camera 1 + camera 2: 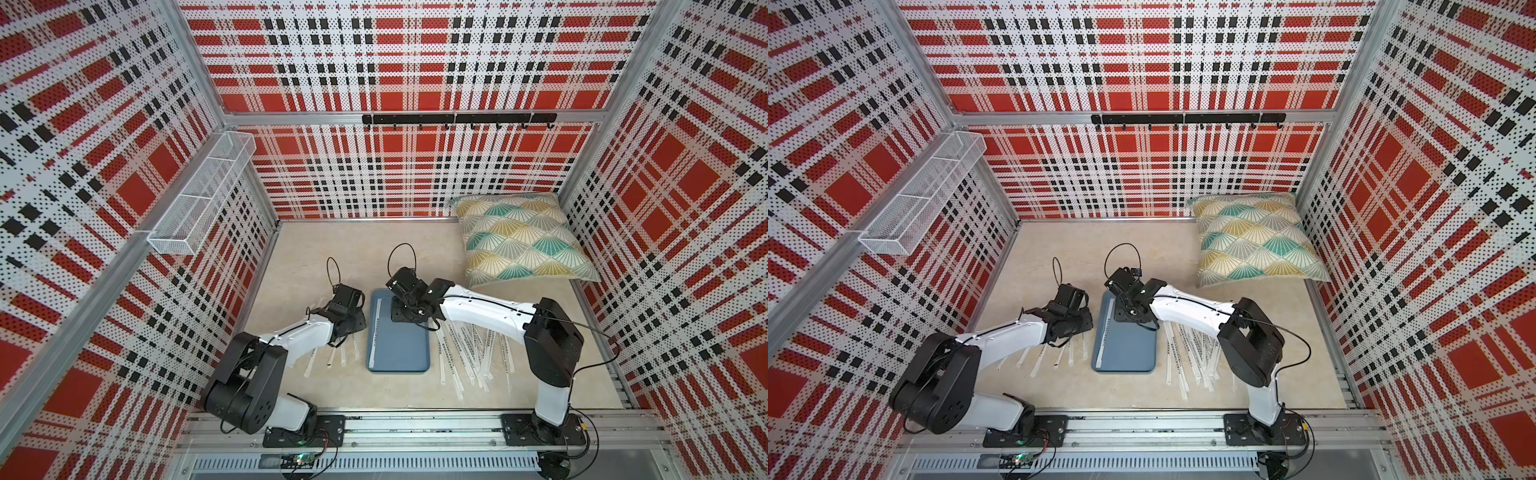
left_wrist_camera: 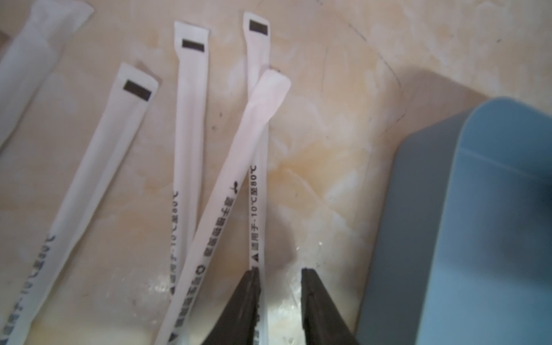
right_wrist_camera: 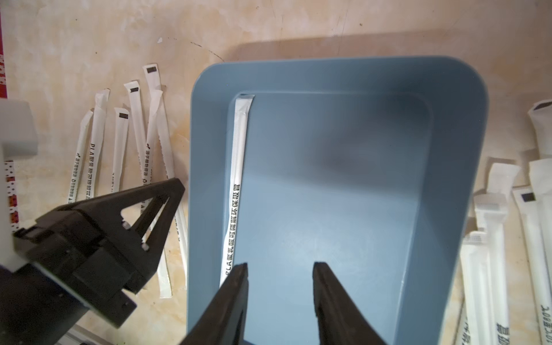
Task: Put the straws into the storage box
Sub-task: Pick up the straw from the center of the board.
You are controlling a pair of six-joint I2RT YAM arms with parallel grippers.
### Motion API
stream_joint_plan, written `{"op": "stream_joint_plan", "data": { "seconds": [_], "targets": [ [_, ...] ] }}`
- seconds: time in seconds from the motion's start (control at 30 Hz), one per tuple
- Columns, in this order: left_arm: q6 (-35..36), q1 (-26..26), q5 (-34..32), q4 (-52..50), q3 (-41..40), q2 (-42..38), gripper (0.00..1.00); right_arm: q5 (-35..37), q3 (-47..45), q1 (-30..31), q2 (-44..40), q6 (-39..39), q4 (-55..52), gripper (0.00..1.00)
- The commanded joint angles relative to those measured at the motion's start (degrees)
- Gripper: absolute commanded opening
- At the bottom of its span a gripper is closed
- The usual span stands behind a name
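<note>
The slate-blue storage box (image 1: 403, 349) (image 1: 1129, 349) lies in the middle of the table, with one wrapped straw (image 3: 239, 167) (image 1: 376, 328) along its left wall. My right gripper (image 3: 280, 264) hangs open over the box's far end with nothing between its fingers. More straws (image 1: 332, 353) lie fanned out on the table left of the box, and a bigger heap of straws (image 1: 469, 353) lies to its right. My left gripper (image 2: 279, 270) is down on the left group, open. One straw (image 2: 257, 209) runs between its jaws against one finger; a second straw (image 2: 227, 191) crosses over that one.
A patterned pillow (image 1: 523, 241) fills the back right corner. A white wire basket (image 1: 199, 195) hangs on the left wall and a black hook rail (image 1: 457, 119) on the back wall. Plaid walls enclose the table, and the arms' mounting rail (image 1: 415, 424) runs along the front.
</note>
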Motion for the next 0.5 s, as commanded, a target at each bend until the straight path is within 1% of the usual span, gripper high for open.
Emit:
{"op": "stream_joint_plan", "data": {
  "seconds": [0.0,0.17,0.3,0.4,0.47],
  "targets": [
    [1.78,-0.33,-2.67,-0.68,1.24,2.23,0.24,1.02,-0.8,-0.21,-1.5,-0.84,2.24,0.42],
    [2.22,-0.91,-2.89,-1.96,2.04,1.64,0.23,0.87,-1.65,-0.56,-1.88,-1.15,3.0,0.41],
    [2.37,-1.54,-3.02,-5.23,3.15,-1.38,0.29,0.55,-1.62,-0.74,-1.53,-1.41,3.36,0.41],
    [1.78,-0.83,-3.79,-5.77,2.43,-2.97,0.3,0.25,-1.82,-0.81,-1.22,-1.42,3.85,0.4],
    [1.65,0.25,-3.49,-5.33,1.51,-2.27,0.3,0.04,-1.84,-0.87,-0.92,-1.42,3.96,0.4]
  ]
}}
